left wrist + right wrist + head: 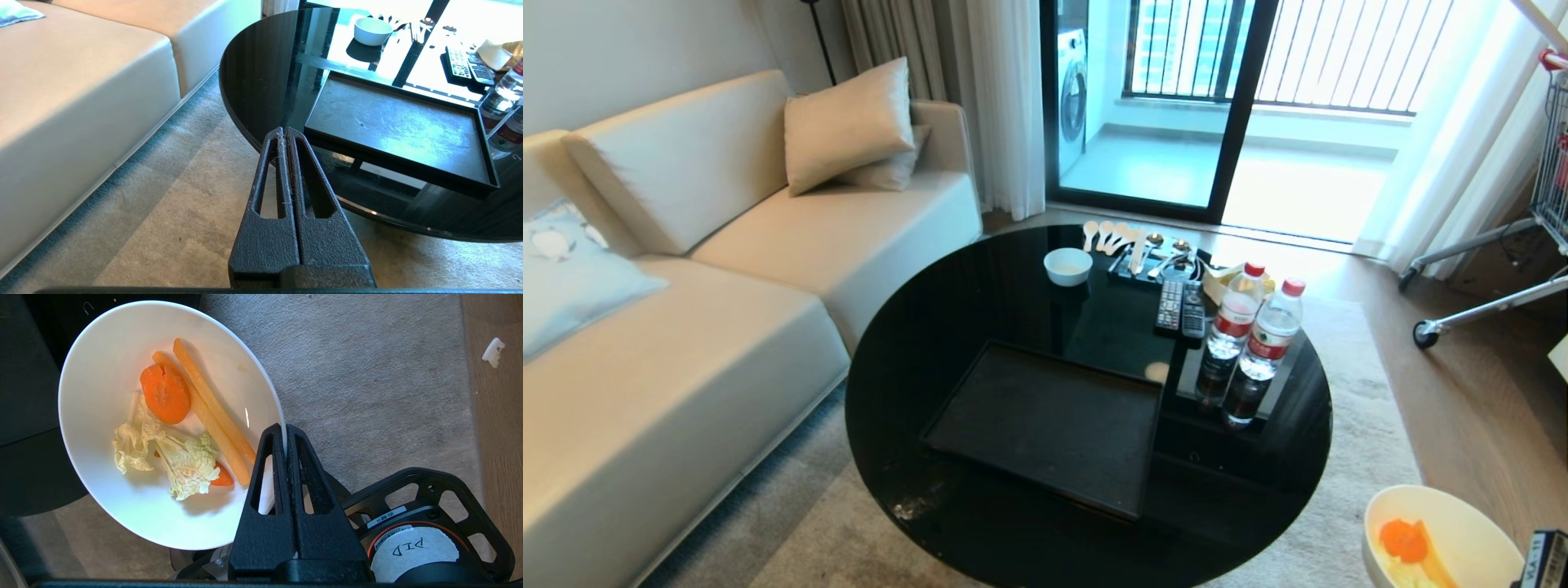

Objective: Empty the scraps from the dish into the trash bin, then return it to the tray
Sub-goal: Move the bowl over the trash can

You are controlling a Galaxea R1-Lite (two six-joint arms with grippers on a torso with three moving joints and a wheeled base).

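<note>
My right gripper [284, 433] is shut on the rim of the dish [122, 506], a deep white bowl held tilted above the carpet. In the head view the dish [1462, 531] shows at the lower right, off the table. The scraps [165, 394] lie inside it: an orange round slice, orange sticks and pale green leaf pieces. The matte-black tray [1045, 425] sits bare on the near half of the table. My left gripper [284, 132] is shut on nothing, parked high over the carpet by the table's edge, with the tray [392, 122] beyond it. The trash bin is out of view.
The glossy round black table [931, 343] also carries a small white bowl [1067, 265], spoons, two remotes [1180, 309] and two water bottles [1250, 343]. A cream sofa [686, 327] stands to the left, a wheeled cart [1503, 269] at the far right.
</note>
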